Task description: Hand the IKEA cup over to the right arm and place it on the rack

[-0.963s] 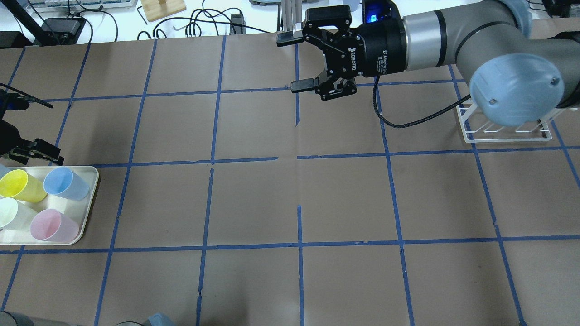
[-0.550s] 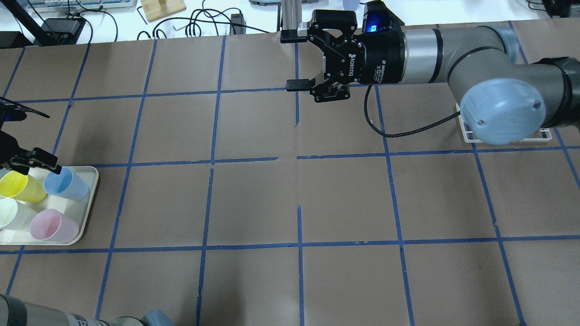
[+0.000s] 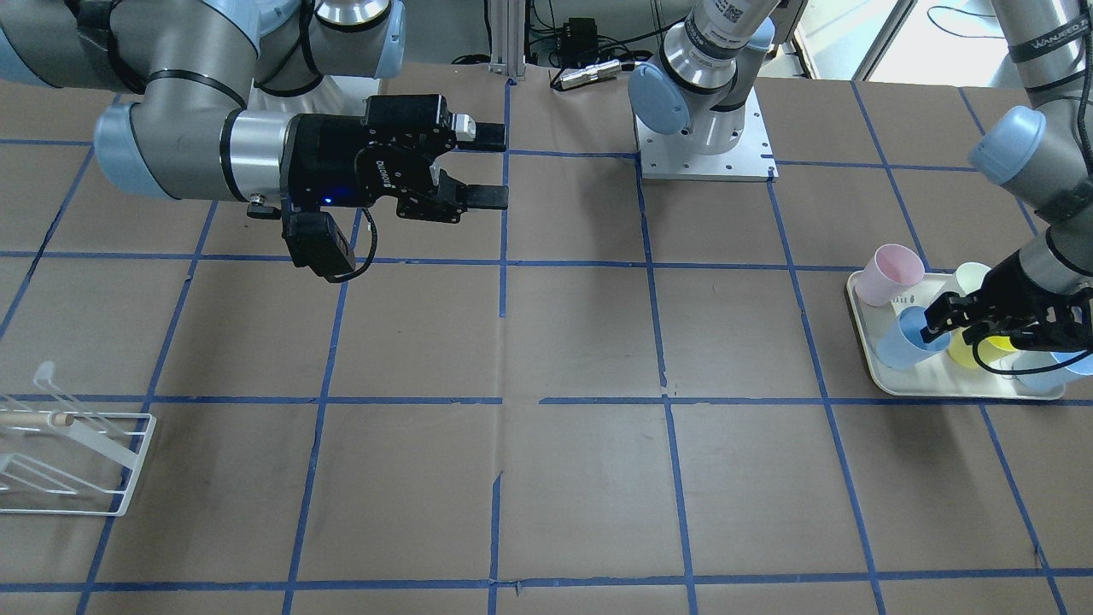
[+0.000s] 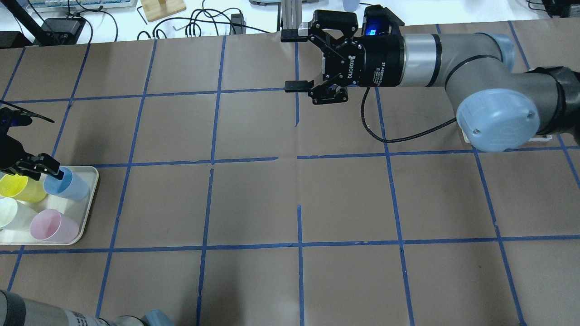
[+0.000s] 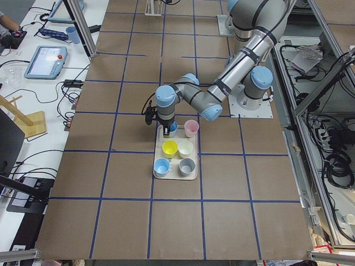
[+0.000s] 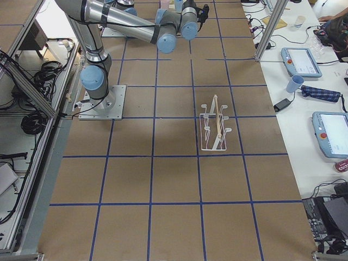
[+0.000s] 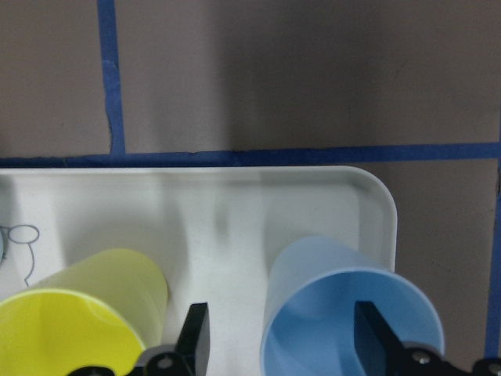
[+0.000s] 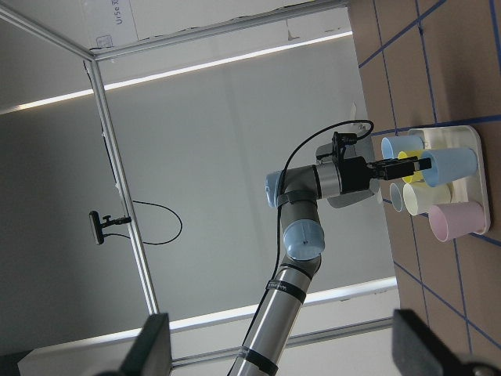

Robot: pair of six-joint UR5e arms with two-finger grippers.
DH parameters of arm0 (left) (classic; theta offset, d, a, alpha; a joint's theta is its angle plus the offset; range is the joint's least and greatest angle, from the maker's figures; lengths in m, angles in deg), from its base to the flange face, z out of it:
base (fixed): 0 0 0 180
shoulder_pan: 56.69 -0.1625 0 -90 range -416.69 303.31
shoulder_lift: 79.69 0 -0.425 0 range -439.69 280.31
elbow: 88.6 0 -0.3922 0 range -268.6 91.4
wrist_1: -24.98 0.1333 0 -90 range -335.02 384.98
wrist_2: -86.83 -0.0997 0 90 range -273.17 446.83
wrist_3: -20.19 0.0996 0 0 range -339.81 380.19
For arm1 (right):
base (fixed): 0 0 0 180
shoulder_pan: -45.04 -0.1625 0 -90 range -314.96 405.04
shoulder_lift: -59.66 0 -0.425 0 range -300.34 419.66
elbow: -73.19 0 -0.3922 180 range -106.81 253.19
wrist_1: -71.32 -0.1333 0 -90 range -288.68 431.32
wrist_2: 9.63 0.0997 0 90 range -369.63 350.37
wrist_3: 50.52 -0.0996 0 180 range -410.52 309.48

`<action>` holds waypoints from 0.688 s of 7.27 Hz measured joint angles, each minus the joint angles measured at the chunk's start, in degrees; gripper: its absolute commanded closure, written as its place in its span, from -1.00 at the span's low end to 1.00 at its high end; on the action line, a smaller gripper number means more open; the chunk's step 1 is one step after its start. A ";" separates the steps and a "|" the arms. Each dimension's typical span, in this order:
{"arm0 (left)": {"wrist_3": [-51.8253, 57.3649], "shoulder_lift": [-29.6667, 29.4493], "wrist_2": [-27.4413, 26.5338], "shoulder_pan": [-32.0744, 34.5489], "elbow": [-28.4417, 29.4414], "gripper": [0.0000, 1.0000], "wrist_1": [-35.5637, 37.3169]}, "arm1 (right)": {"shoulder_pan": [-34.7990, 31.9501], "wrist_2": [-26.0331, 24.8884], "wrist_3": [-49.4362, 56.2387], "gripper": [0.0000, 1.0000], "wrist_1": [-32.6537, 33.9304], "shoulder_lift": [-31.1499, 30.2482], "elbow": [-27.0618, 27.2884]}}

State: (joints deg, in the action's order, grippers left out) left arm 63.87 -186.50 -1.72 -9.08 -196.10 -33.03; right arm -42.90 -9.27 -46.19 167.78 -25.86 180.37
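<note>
The light blue IKEA cup [image 4: 68, 183] stands upright at the far right corner of the cream tray [image 4: 88, 203]. My left gripper [image 4: 38, 165] is open and low over it. In the left wrist view one finger [image 7: 372, 337] is inside the cup [image 7: 344, 305] and the other finger [image 7: 196, 337] is outside, between it and the yellow cup [image 7: 86, 313]. My right gripper [image 4: 297, 61] is open and empty, held above the far middle of the table, pointing left. The white wire rack [image 3: 77, 453] stands empty at the right end, mostly hidden by the right elbow in the overhead view.
The tray also holds a yellow cup [image 4: 20, 188], a pink cup [image 4: 52, 226], a pale cup [image 4: 11, 213], a second blue cup [image 5: 161, 166] and a grey one [image 5: 187, 166]. A black cable [image 4: 398, 136] hangs from the right wrist. Blue tape lines grid the brown table.
My left gripper has moved down over the tray, and one finger now sits inside the blue cup's rim. The right arm has shifted slightly; its elbow now covers the rack.
</note>
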 measured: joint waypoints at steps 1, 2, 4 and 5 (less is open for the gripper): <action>0.00 -0.27 -0.03 -0.03 -0.04 0.35 0.02 | -0.02 0.06 -0.04 -1.00 0.01 0.00 0.06; 0.00 -0.60 -0.04 -0.05 -0.05 0.95 0.05 | -0.03 0.12 -0.08 -1.00 0.00 0.03 0.08; 0.38 -0.84 0.13 -0.24 0.07 1.00 -0.03 | -0.02 0.16 -0.11 -1.00 0.04 0.07 0.07; 0.77 -0.94 0.38 -0.42 0.17 1.00 -0.17 | 0.04 0.16 -0.11 -1.00 0.04 0.09 0.06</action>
State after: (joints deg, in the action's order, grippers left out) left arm 64.64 -187.44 -1.34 -9.50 -195.93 -33.20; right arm -42.86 -9.11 -46.30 167.82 -25.77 180.42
